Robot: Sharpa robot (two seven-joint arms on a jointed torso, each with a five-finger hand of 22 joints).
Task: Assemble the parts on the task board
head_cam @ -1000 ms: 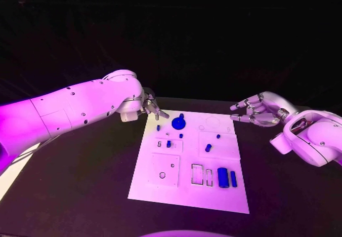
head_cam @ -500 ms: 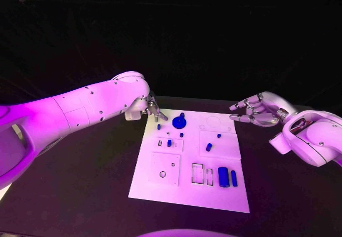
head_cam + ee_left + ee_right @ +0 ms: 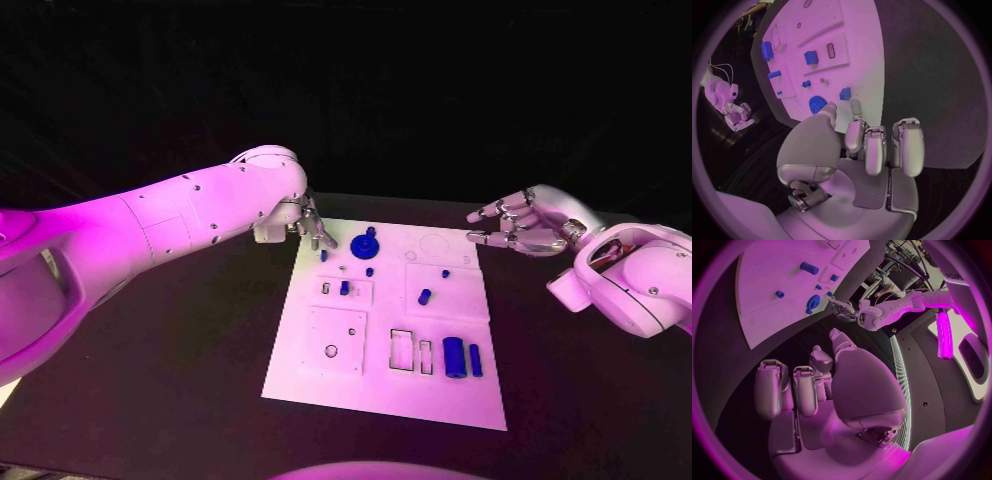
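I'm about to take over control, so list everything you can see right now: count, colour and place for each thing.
task board: one, white, lying flat in the middle of the table.
table: one, black, under the board.
gear-like round part: one, blue, at the board's far end, near the left hand's fingertips.
large cylinders: two, blue, side by side at the board's near right.
small parts: several, blue, scattered over the board's far half; exact number hard to tell.
left hand: one, silver, over the board's far left corner, holding nothing.
right hand: one, silver, off the board's far right corner, fingers curled, holding nothing.
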